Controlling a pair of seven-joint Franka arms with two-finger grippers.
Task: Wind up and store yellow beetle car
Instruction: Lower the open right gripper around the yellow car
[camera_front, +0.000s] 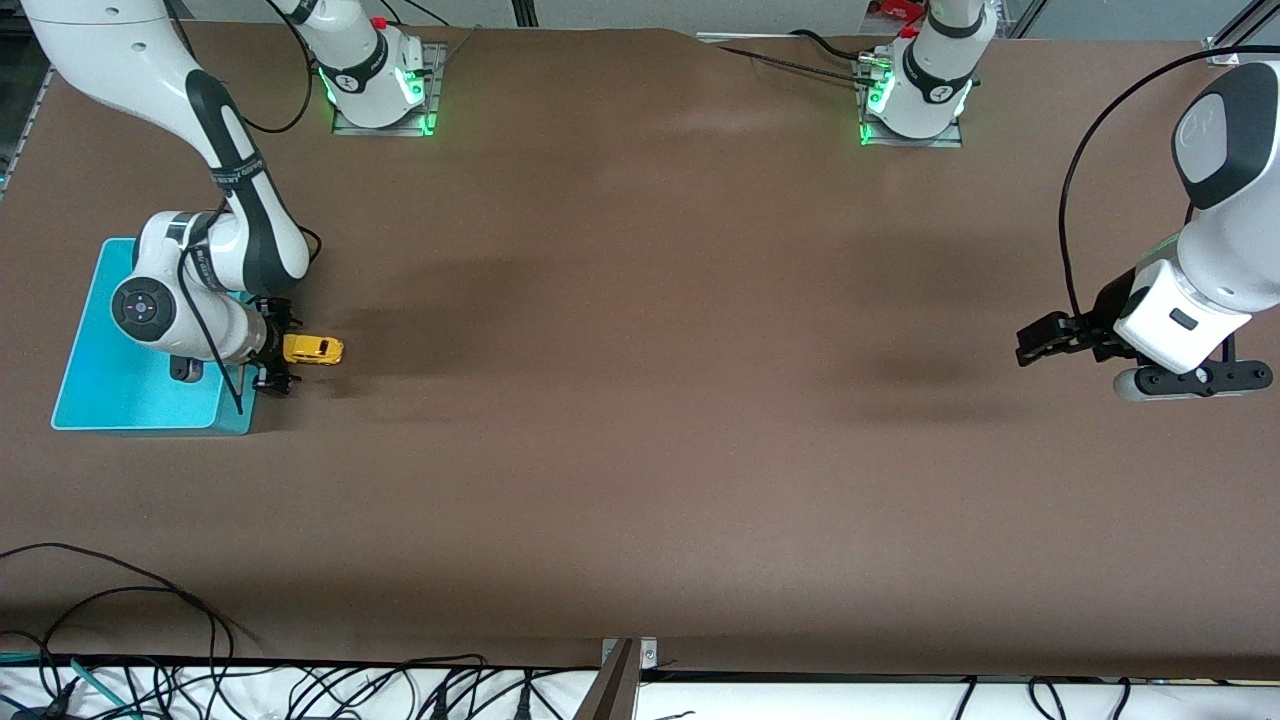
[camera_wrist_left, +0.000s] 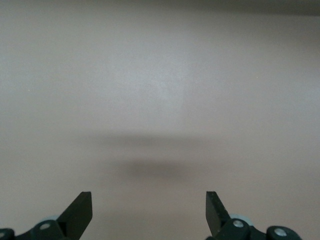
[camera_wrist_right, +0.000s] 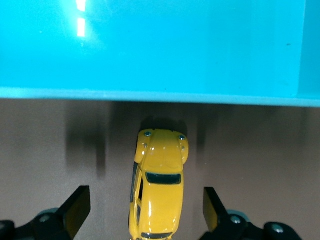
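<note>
Beside the turquoise plastic bin (camera_wrist_right: 150, 50), my right gripper (camera_wrist_right: 145, 212) straddles the small yellow beetle car (camera_wrist_right: 157, 187), fingers spread, ungrasped; my left gripper (camera_wrist_left: 149, 212) waits released at the left arm's end.

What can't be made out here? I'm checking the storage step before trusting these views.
- turquoise bin: in the front view the right arm covers much of its inside.
- yellow beetle car: rear cut off by the right wrist view's edge; wheels too small in front view.
- left gripper: jaws open over bare table.

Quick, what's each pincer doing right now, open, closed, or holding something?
Left pincer: open, holding nothing, waiting over bare table.
Right pincer: open, straddling the car beside the bin, not gripping it.
</note>
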